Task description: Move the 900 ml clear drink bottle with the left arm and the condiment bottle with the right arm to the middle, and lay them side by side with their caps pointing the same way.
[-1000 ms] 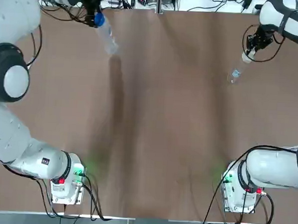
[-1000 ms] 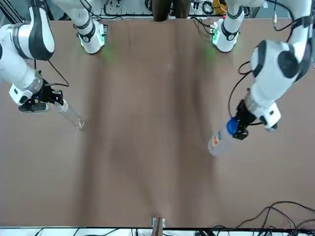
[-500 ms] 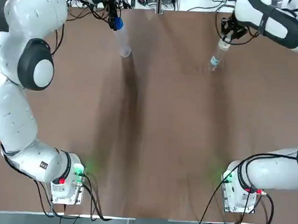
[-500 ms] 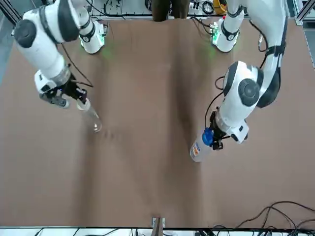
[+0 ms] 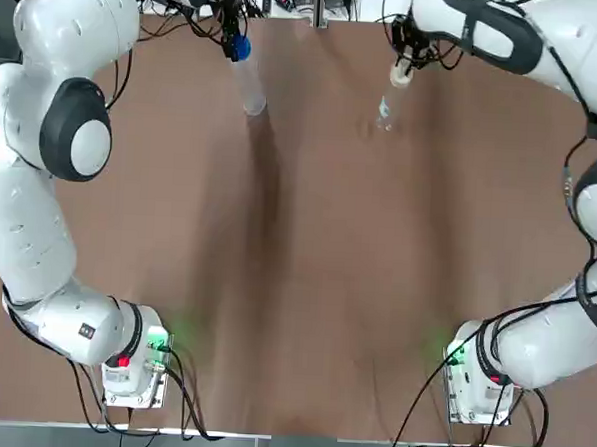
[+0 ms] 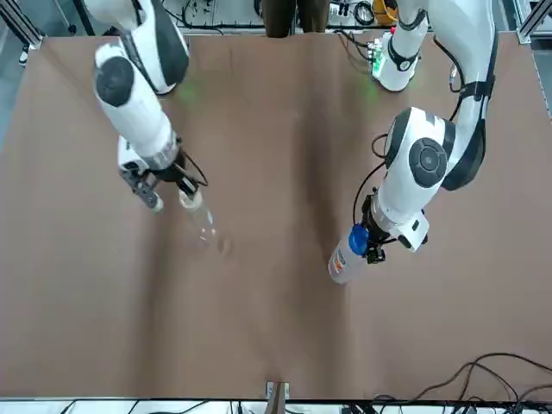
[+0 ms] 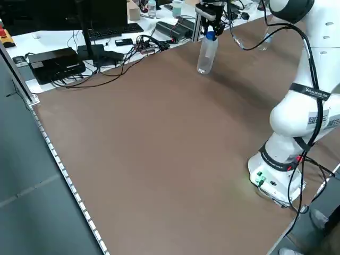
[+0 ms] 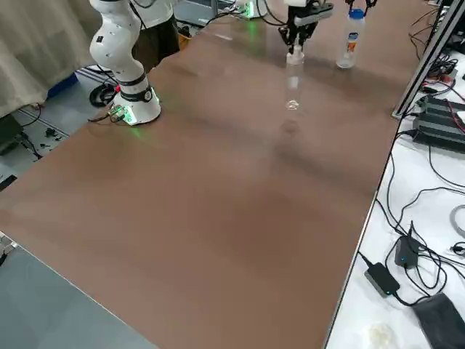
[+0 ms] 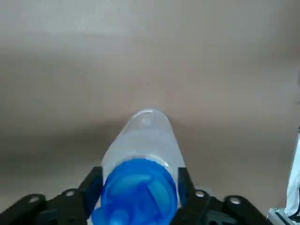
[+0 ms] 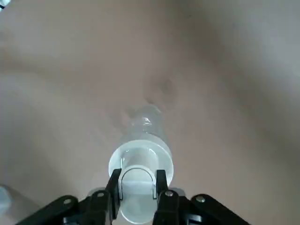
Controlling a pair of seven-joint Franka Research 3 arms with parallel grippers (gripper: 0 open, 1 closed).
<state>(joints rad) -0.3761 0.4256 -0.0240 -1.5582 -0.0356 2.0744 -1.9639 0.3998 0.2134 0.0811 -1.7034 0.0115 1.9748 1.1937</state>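
A clear drink bottle [image 5: 249,89] with a blue cap [image 5: 238,48] hangs cap-up from my left gripper [image 5: 234,46], shut on the cap, near the table's far edge left of centre. The left wrist view shows that blue cap [image 9: 138,197] between the fingers [image 9: 93,183]. My right gripper [image 5: 400,71] is shut on the white cap [image 10: 139,180] of the small clear condiment bottle [image 5: 386,110], which hangs upright above the table, right of centre near the far edge. The front view shows the drink bottle [image 6: 341,261] and the condiment bottle [image 6: 201,220] a wide gap apart.
A metal post [image 5: 317,4] stands at the middle of the far edge, between the two bottles. Cables, a keyboard [image 7: 109,31] and power bricks lie on the white benches beyond the table. The arm bases [image 5: 131,365] [image 5: 482,383] sit at the near edge.
My right gripper has carried the condiment bottle steadily toward the table's middle. My left gripper moved inward with the drink bottle a second ago and has hardly shifted in the last half second.
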